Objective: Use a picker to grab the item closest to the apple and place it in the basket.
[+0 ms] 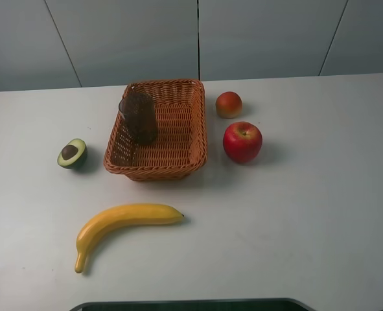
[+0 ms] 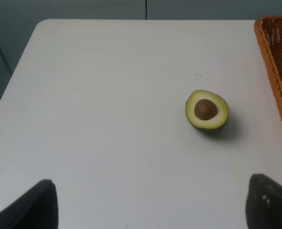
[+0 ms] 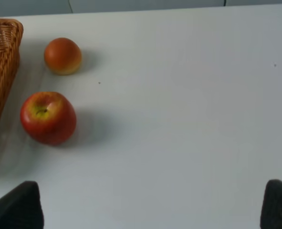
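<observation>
A red apple (image 1: 242, 142) (image 3: 48, 118) lies right of the wicker basket (image 1: 194, 139) (image 3: 2, 67). Just behind it rests a small orange-red round fruit (image 1: 229, 104) (image 3: 62, 56), the nearest item to the apple. My right gripper (image 3: 150, 206) is open, its dark fingertips wide apart, well short of and to the right of both fruits, holding nothing. My left gripper (image 2: 150, 207) is open too, short of a halved avocado (image 1: 72, 153) (image 2: 207, 109). Neither gripper shows in the exterior high view.
A dark brown ribbed object (image 1: 139, 117) stands inside the basket at its left side. A yellow banana (image 1: 120, 223) lies in front of the basket. The basket's rim (image 2: 274, 71) is right of the avocado. The white table (image 1: 321, 214) ends at its back edge.
</observation>
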